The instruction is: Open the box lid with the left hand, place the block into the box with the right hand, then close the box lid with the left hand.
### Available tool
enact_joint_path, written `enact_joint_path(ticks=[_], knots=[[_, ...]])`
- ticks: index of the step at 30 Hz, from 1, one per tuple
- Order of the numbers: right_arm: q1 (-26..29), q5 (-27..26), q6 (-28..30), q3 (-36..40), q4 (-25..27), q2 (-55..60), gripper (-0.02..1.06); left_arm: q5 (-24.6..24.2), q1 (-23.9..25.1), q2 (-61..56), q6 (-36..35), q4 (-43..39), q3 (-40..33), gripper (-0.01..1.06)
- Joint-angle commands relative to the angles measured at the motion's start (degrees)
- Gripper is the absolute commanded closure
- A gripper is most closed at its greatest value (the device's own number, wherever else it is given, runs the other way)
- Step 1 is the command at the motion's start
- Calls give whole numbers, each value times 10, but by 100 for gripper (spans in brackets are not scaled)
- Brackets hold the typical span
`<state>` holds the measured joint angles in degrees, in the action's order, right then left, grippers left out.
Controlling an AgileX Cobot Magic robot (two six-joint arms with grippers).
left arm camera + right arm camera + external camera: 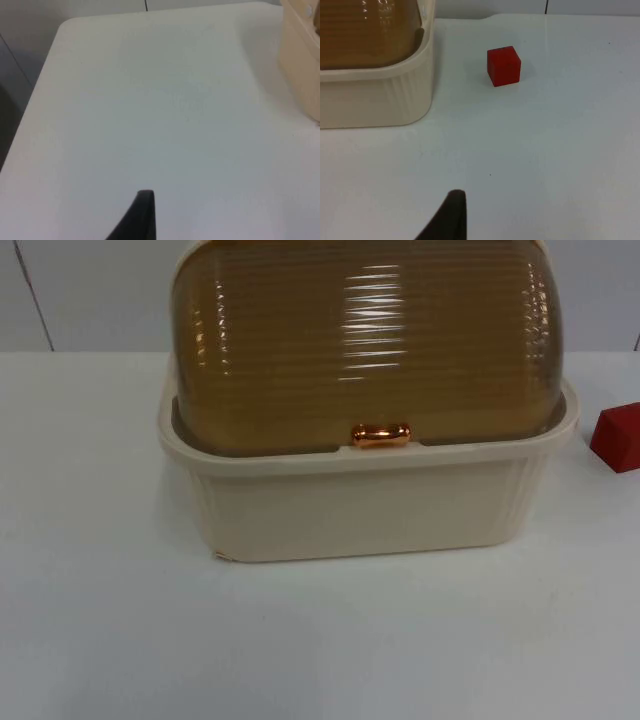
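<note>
Right now the cream box (pixel 365 505) sits at the middle of the white table (pixel 320 650) in the top view, its ribbed amber lid (pixel 365 350) domed over it and closed down onto the rim. A small copper-coloured handle (pixel 380 435) sits on the lid's front edge, at about 6 o'clock of the dome, resting against the cream rim. The grey partition wall (pixel 80 290) runs behind the box.

The red block (pixel 616 437) stands on the table at about 3 o'clock from the box, apart from it, cut by the frame edge in the top view. The right wrist view gives it whole: the block (pixel 503 65) rests flat on the table near the box's rounded corner (pixel 417 85), with bare table between the two.

The left gripper (pixel 137 220) hangs above open table, well out from the box, whose cream side wall (pixel 300 60) stands off at roughly 2 o'clock from the fingertip. One black fingertip is all that can be made out of it (so whether the fingers are spread or closed, I cannot tell). It touches nothing.

The right gripper (pixel 447 220) likewise hovers over bare table, with the block off at about 1 o'clock from its fingertip and the box at about 11 o'clock. Again a single dark fingertip shows, and I cannot tell how the fingers stand. It holds nothing that can be seen.
</note>
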<state>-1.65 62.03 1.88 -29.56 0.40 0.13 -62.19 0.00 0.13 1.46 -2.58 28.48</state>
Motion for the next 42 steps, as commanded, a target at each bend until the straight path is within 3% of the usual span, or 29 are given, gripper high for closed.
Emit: enact_joint_path(ticks=[1,29,42], knots=[[-2,-2,1,1,2,-1,0,7,1,-1,-3,-11,-2,0],[-2,-3,5,0,-4,-1,0,13,1,-1,-3,-49,-2,0],[-2,-4,-19,-25,-4,-1,0,10,1,-1,-49,-51,4,0]])
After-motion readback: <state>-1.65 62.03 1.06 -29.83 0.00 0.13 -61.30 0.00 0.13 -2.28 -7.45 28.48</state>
